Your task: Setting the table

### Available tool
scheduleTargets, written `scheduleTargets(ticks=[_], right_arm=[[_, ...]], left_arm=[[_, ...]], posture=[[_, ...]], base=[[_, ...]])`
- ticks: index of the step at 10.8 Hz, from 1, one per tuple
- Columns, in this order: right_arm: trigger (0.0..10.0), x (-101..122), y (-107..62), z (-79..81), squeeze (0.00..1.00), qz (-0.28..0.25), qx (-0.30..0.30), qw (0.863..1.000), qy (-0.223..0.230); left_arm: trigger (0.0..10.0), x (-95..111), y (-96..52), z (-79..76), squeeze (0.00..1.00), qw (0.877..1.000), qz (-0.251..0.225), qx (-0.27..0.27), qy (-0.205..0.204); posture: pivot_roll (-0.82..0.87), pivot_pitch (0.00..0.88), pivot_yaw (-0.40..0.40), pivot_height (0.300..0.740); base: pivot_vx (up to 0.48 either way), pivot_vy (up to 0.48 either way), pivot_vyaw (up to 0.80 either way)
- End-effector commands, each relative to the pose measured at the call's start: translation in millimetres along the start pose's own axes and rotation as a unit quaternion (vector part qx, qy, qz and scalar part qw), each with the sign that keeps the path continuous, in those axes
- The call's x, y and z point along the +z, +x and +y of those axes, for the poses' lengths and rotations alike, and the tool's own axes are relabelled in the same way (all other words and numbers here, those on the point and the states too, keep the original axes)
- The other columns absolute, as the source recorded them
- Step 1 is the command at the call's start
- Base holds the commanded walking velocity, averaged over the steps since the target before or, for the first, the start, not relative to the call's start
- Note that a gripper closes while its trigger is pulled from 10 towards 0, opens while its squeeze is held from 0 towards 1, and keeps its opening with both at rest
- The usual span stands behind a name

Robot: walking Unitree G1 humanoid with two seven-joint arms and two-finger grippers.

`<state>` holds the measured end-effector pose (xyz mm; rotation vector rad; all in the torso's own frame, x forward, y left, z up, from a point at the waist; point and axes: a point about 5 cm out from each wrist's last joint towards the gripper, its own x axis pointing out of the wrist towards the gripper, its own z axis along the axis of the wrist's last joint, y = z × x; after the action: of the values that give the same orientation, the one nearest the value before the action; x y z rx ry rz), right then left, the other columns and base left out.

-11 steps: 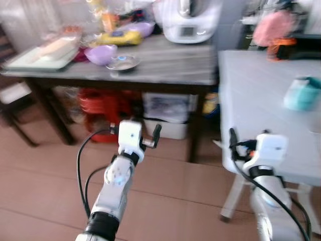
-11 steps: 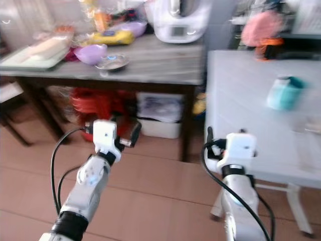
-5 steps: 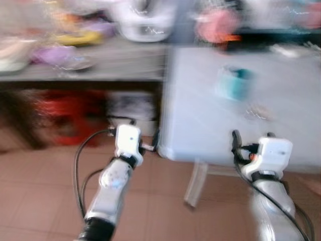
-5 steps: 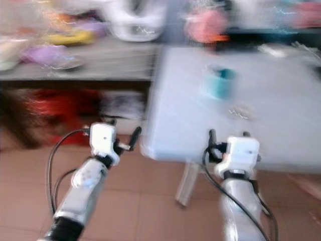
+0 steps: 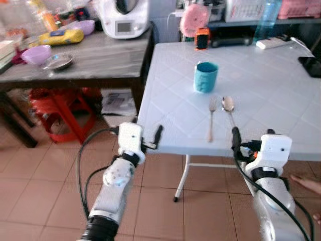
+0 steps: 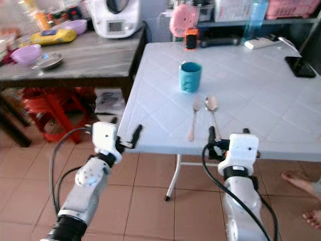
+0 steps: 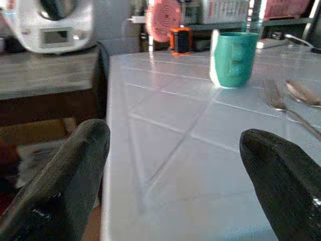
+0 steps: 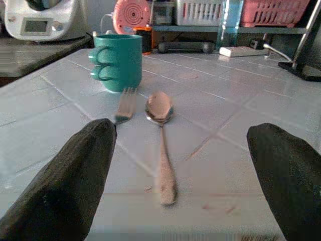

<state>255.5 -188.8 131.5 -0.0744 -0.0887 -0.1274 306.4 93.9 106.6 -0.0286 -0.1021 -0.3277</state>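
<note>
White table (image 5: pixel 261 95) sits ahead of my right gripper (image 8: pixel 175 165), fingers apart, spoon (image 8: pixel 161 125) straight between them; a fast push could knock the cup (image 8: pixel 116 61) behind it.

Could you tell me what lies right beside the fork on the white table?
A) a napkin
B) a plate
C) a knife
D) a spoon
D: a spoon lies alongside the fork, both just in front of the teal cup on the table.
</note>
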Motion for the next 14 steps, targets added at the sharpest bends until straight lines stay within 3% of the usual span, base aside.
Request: scheduleTargets(ticks=[1, 11, 14], right_arm=[[10.0, 2, 0.3, 5.0, 0.00, -0.004, 0.005, 1.000, 0.003], [10.0, 3, 4.0, 2.2, 0.00, -0.005, 0.005, 1.000, -0.010], [10.0, 2, 3.7, 0.0, 0.00, -0.002, 0.005, 1.000, -0.013]], left_arm=[[10.0, 2, -0.2, 5.7, 0.00, 1.000, -0.003, 0.011, 0.009], [10.0, 3, -0.2, -6.9, 0.00, 0.999, -0.013, -0.047, -0.018], [10.0, 0, -1.1, -9.1, 0.00, 0.999, -0.008, -0.041, -0.024]], posture=[[-0.21, 0.066, 0.096, 0.740], [-0.22, 0.072, 0.082, 0.740], [-0.22, 0.072, 0.077, 0.740]], base=[[0.000, 0.000, 0.00], [0.000, 0.000, 0.00], [0.000, 0.000, 0.00]])
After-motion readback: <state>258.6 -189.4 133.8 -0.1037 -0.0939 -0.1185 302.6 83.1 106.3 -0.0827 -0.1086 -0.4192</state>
